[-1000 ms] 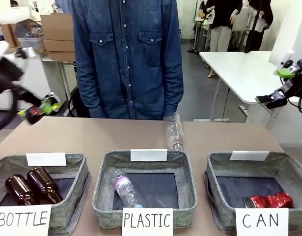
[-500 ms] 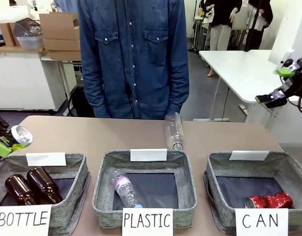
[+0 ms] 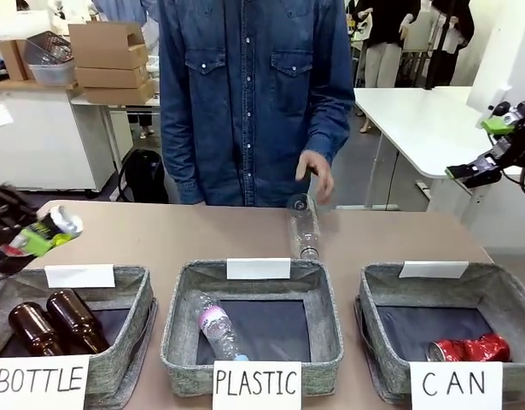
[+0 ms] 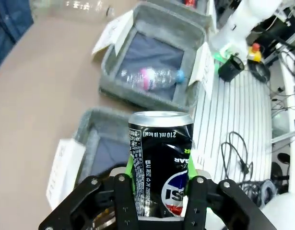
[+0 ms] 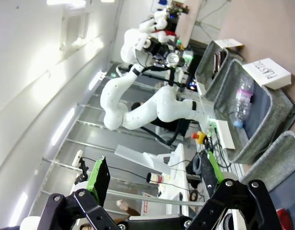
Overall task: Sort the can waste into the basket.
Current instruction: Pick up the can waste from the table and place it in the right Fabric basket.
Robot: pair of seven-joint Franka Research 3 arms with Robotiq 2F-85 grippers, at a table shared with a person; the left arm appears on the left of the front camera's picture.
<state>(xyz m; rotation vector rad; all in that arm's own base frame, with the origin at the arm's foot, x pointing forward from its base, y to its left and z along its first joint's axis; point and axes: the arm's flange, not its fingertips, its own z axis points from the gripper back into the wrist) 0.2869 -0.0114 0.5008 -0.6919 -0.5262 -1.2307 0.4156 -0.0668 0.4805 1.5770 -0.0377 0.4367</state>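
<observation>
Left gripper (image 4: 159, 167) clamps the black can (image 4: 160, 160) over the table's (image 3: 160, 239) left edge; right gripper (image 3: 492, 145) hangs wide.

A: Colours, left side. Dented black drink can with silver rim (image 4: 160, 165), white print, a red-and-blue roundel low on its side; green pads (image 4: 129, 167) of the black left gripper (image 4: 159, 175) flank it.

B: Right side: crushed shiny red can (image 3: 469, 348) on the dark bottom of the grey fabric basket with the white "CAN" sign (image 3: 510, 307), black lettering.

A: Middle grey basket signed "PLASTIC" (image 3: 178, 329): clear plastic bottle with pink label and blue cap (image 3: 217, 327).

B: Left grey basket signed "BOTTLE" (image 3: 136, 295): two brown glass bottles (image 3: 53, 323). Tabletop tan-brown (image 3: 160, 235). Person's shirt, dark blue denim (image 3: 245, 94).

A: Black right gripper (image 3: 492, 145), green pads too.
</observation>
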